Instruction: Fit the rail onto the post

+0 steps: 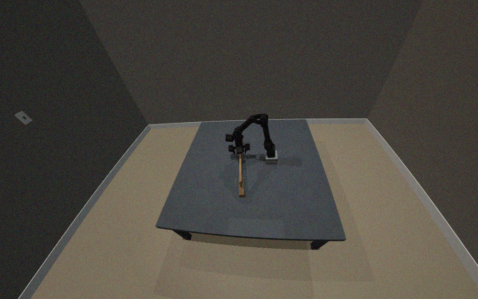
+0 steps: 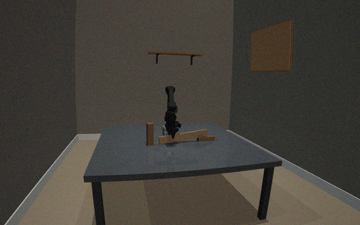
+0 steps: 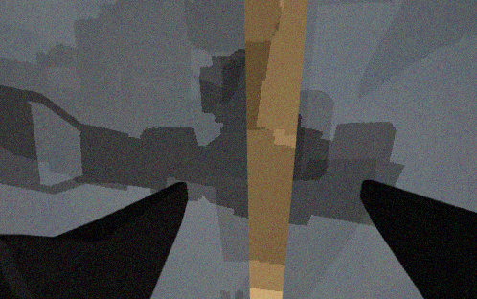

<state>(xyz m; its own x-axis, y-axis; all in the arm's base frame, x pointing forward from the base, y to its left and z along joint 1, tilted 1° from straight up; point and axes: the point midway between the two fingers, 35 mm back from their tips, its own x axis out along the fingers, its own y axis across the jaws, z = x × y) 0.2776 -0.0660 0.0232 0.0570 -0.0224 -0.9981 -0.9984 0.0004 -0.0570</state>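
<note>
The long wooden rail [image 1: 240, 172] [image 2: 185, 136] [image 3: 268, 216] slopes down from the low footboard block [image 1: 241, 192] [image 2: 206, 138] to the table, its low end just short of the upright wooden post [image 2: 149, 133]. The pegs are too small to make out. My gripper [image 1: 239, 150] [image 2: 172, 136] [image 3: 272, 189] is open and points down over the rail near its low end. In the wrist view the rail runs between the two fingers with a gap on each side. In the top view the arm hides the post.
The arm's base [image 1: 271, 158] [image 2: 164, 129] stands on the grey table [image 1: 281, 211] [image 2: 132, 164] just beside the rail's low end. A wall shelf [image 2: 175, 53] and an orange board [image 2: 270, 46] hang well away from the table.
</note>
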